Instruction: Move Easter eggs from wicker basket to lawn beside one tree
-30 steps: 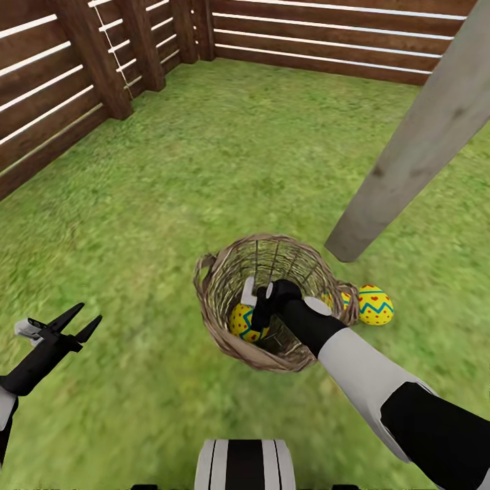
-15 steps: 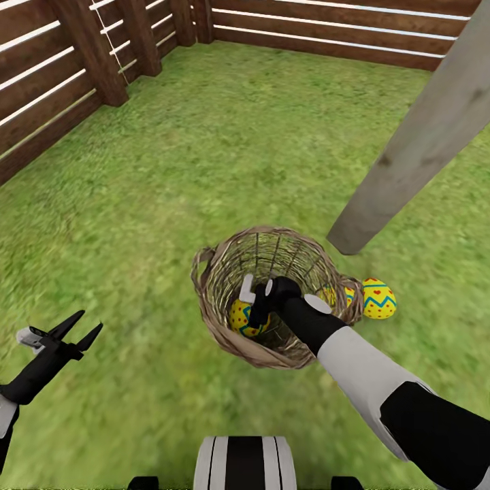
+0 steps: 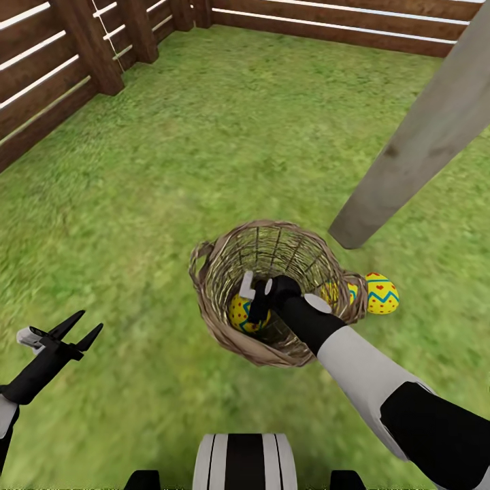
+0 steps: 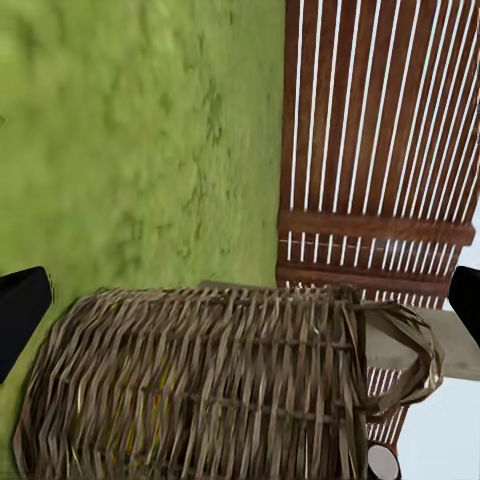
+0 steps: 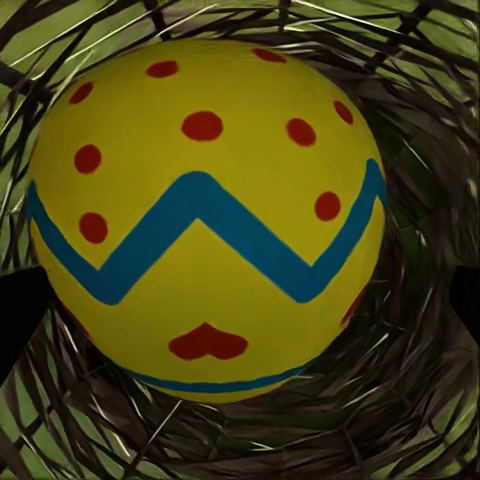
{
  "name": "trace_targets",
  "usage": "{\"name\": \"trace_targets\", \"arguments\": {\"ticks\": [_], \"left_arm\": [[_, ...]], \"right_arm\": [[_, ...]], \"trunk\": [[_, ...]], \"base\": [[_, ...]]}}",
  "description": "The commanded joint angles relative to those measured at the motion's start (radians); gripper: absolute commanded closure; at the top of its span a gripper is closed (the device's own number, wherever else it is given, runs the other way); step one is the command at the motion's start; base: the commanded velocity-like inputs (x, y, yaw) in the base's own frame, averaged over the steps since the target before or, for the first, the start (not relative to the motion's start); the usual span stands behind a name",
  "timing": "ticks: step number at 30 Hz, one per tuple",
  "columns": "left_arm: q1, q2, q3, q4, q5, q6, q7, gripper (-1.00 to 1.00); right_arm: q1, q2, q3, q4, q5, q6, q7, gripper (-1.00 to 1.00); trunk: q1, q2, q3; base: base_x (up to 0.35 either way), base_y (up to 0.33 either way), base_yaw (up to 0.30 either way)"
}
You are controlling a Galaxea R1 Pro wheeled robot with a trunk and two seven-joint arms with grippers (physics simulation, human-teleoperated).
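The right gripper (image 3: 253,304) reaches into the wicker basket (image 3: 231,340), fingers apart around an egg (image 5: 205,215) to lift it out; the left gripper (image 3: 76,328) waits spread.

left claw (image 3: 76,328) — fingers spread, hovering low | right claw (image 3: 253,299) — arm reaching forward, fingers apart

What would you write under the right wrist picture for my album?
Close-up of a yellow Easter egg with red dots and a blue zigzag, lying at the bottom of the wicker basket.

Fenced garden: lawn (image 3: 224,136), wooden fence (image 3: 61,75)
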Motion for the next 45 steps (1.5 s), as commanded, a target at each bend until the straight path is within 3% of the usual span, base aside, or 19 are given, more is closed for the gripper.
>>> {"name": "trace_targets", "arguments": {"ticks": [1,41,42,45], "left_arm": [[0.000,0.000,0.001,0.000,0.002,0.008,-0.002,-1.00],[0.000,-0.001,0.001,-0.007,0.002,0.008,-0.003,-1.00],[0.000,-0.001,0.001,-0.008,0.002,0.008,-0.003,-1.00],[0.000,-0.001,0.001,-0.007,0.002,0.008,-0.003,-1.00]], "right_arm": [[0.000,0.000,0.001,-0.002,0.008,0.003,0.004,-1.00],[0.000,0.001,0.002,-0.005,0.008,0.006,0.000,-1.00],[0.000,0.002,0.003,-0.005,0.008,0.006,0.000,1.00],[0.000,0.002,0.004,-0.005,0.008,0.006,0.001,1.00]], "trunk": [[0.000,0.000,-0.005],[0.009,-0.005,-0.078],[0.009,-0.005,-0.078],[0.010,-0.005,-0.086]], "base": [[0.000,0.000,0.000],[0.000,0.000,0.000],[0.000,0.000,0.000],[0.000,0.000,0.000]]}}
